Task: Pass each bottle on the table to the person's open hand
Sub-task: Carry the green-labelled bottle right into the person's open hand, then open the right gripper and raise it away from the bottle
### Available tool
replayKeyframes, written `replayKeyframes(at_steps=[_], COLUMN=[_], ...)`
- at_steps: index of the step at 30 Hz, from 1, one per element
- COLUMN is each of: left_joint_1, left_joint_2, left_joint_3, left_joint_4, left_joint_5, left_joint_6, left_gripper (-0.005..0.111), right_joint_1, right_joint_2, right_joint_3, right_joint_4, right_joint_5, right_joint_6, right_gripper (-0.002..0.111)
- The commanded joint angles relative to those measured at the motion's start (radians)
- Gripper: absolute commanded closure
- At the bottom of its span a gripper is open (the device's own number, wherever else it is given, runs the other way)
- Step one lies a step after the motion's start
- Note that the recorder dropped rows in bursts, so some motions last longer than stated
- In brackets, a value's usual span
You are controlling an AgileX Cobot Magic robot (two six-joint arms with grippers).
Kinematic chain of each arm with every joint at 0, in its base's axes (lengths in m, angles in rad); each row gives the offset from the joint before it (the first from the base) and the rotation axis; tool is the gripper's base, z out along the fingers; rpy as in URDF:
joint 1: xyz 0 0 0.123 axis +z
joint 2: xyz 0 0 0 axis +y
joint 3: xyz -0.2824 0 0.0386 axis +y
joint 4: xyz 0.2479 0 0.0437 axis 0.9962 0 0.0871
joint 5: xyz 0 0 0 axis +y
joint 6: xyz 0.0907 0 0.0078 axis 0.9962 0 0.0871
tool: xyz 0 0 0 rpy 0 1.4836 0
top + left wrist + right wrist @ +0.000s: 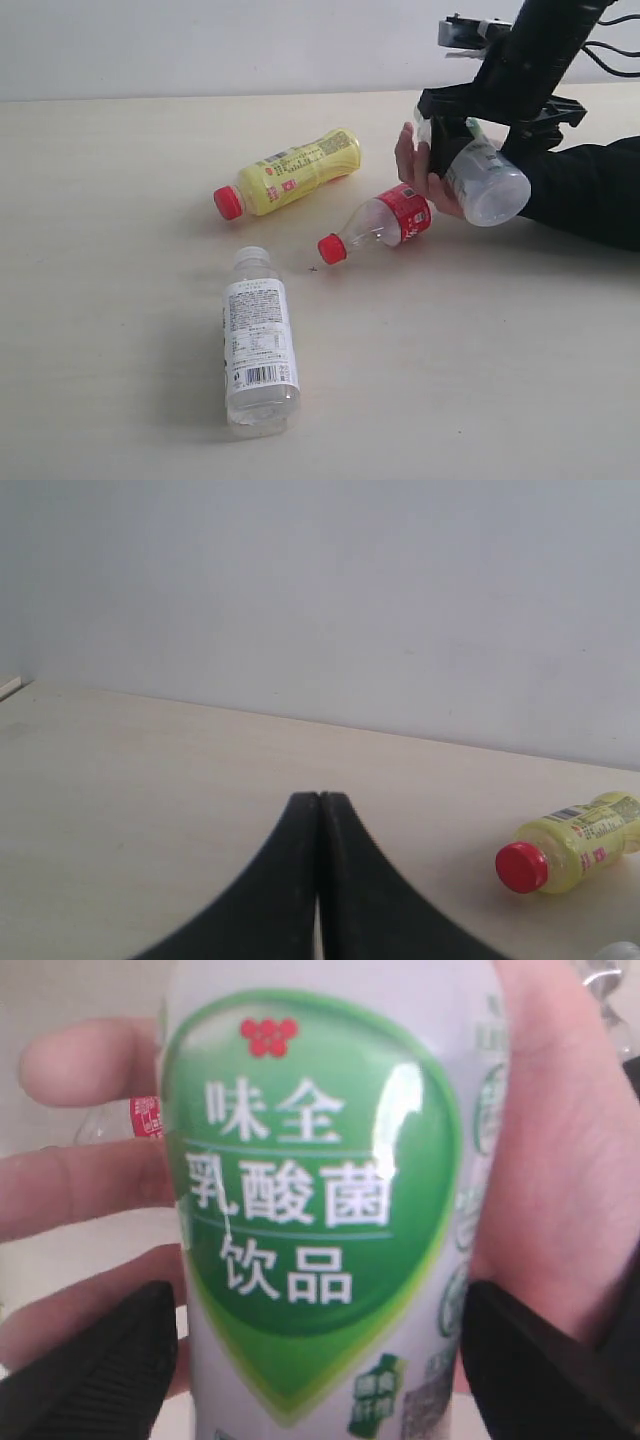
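Note:
A green-and-white labelled bottle (485,180) (320,1210) stands between the fingers of my right gripper (478,140) (320,1360). The jaws are open, with the fingers up against both sides of the bottle. The person's hand (415,165) (80,1190) wraps around this bottle from behind. On the table (120,200) lie three more bottles: a yellow one with a red cap (295,172) (570,845), a clear one with red label and cap (385,222), and a clear one with a white label (258,340). My left gripper (318,798) is shut and empty, out of the exterior view.
The person's dark sleeve (590,190) reaches in from the right edge. A pale wall (200,40) runs behind the table's far edge. The red-labelled bottle lies just below the hand.

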Motion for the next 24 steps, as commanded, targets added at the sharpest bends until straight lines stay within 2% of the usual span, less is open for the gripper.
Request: replayKeyframes(at_steps=[1, 14, 17, 20, 23, 24], left_joint_1=[-0.007, -0.007, -0.007, -0.007, -0.007, -0.007], left_joint_2=[-0.006, -0.006, -0.006, -0.006, -0.006, -0.006], left_joint_3=[0.004, 0.004, 0.004, 0.004, 0.004, 0.004], left_joint_4=[0.004, 0.004, 0.004, 0.004, 0.004, 0.004], left_joint_5=[-0.001, -0.001, -0.001, -0.001, -0.001, -0.001], left_joint_6=[0.0, 0.0, 0.0, 0.0, 0.0, 0.0], left_gripper=[0.107, 0.107, 0.107, 0.107, 0.107, 0.107], right_joint_1=[0.0, 0.0, 0.0, 0.0, 0.0, 0.0], right_joint_2=[-0.006, -0.09, -0.12, -0.159, -0.225, -0.255], right_joint_3=[-0.007, -0.007, -0.007, -0.007, -0.007, -0.005], right_joint_4=[-0.005, -0.003, -0.003, -0.003, -0.021, -0.023], right_joint_5=[-0.004, -0.018, -0.027, -0.034, -0.034, -0.039], right_joint_6=[-0.005, -0.005, -0.01, -0.047, -0.11, -0.124], right_gripper=[0.033, 0.033, 0.036, 0.049, 0.073, 0.085])
